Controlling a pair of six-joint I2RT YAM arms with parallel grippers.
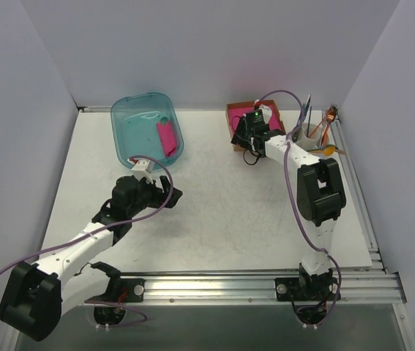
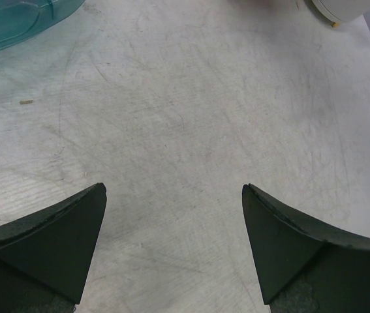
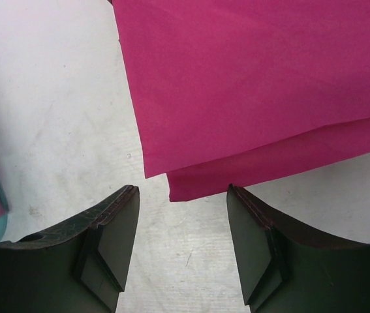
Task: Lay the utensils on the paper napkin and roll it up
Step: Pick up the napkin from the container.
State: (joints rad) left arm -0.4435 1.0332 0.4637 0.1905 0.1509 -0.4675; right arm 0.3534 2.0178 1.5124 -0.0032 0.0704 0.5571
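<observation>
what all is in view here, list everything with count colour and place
bin: one, clear teal, far left of the table
pink piece: one, magenta, inside the bin
cardboard box: one, brown, far middle-right, partly hidden by the right arm
pink sheets: at least two layers, magenta, just ahead of the right claw's tips
cup: one, white, far right
cutlery: several, coppery orange and blue-grey, standing in the cup; count unclear
orange spoon: one, orange, at the cup's right side
table: one, white
left claw: one, black, open over bare table
right claw: one, black, open, nothing between its fingers
</observation>
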